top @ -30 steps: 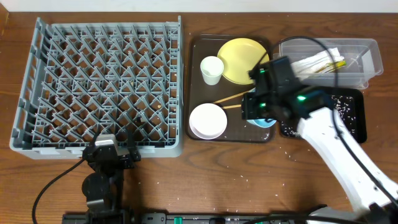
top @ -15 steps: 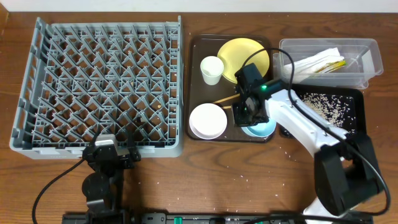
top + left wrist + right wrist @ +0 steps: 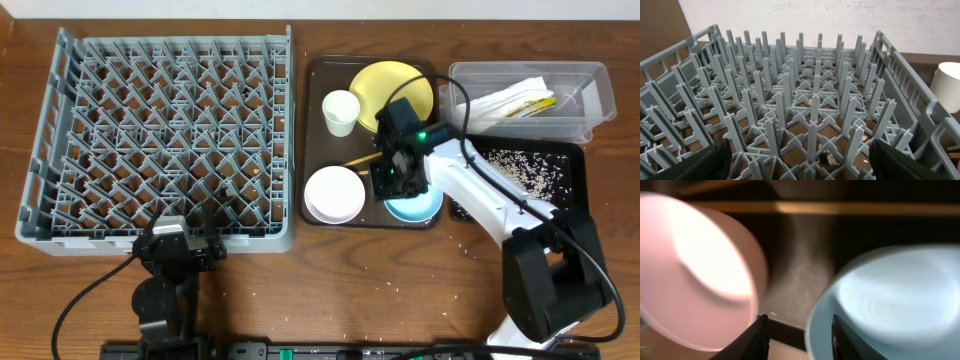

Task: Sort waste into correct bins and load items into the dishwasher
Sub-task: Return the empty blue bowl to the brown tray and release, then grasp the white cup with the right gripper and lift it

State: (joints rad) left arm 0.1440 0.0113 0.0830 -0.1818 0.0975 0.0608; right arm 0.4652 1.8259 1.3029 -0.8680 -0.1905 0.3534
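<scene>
My right gripper is open, low over the brown serving tray between the white bowl and the light blue bowl. In the right wrist view its gripper straddles the left rim of the light blue bowl. The white bowl lies to its left and a chopstick beyond. The yellow plate, white cup and chopsticks lie on the tray. My left gripper is open and empty at the front edge of the grey dish rack.
The clear tub holds white napkins and a yellow-green packet. The black tray holds rice crumbs. The table in front is bare. The left wrist view shows the rack's pegs under the left gripper.
My right arm has come down from high over the tray's right side to the gap between the two bowls, at the blue bowl's rim. The left arm has not moved.
</scene>
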